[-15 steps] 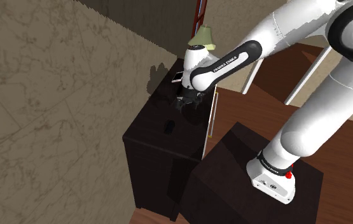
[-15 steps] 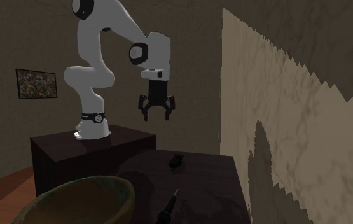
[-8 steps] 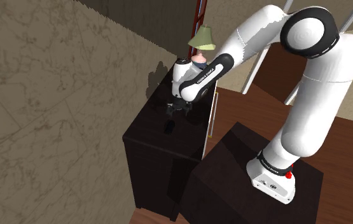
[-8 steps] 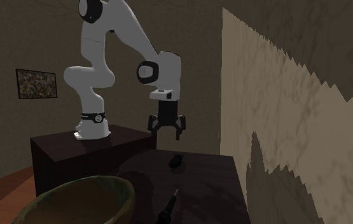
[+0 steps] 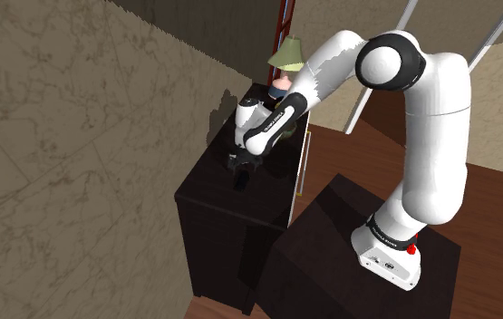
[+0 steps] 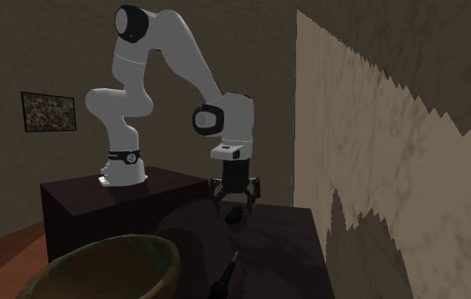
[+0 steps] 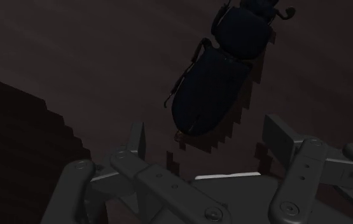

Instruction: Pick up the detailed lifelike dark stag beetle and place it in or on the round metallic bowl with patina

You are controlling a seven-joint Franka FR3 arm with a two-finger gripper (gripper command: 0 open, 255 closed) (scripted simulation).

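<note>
The room is dim, with a mottled beige wall [image 5: 68, 109] close behind a dark cabinet top [image 5: 211, 186] that serves as the work surface. A framed picture [image 6: 48, 111] hangs behind the arm's stand [image 6: 81, 197].

The beetle [image 7: 216, 83] lies flat on that cabinet top. The claw [image 7: 207, 130] hangs just above it, fingers spread wide, holding nothing. Taking the two fingers as nine and three o'clock, I place the beetle's tail between them and its body running out towards one o'clock, head at the far end. The long axis is therefore roughly square to the closing line, so I judge a straight descent would pinch the body across its width.

In the second exterior view the bowl [image 6: 114, 263] sits at about seven o'clock from the beetle [image 6: 234, 216], well apart. A slim dark object [image 6: 223, 276], possibly a tool, lies to the right of the bowl, nearer the camera than the beetle.
</note>
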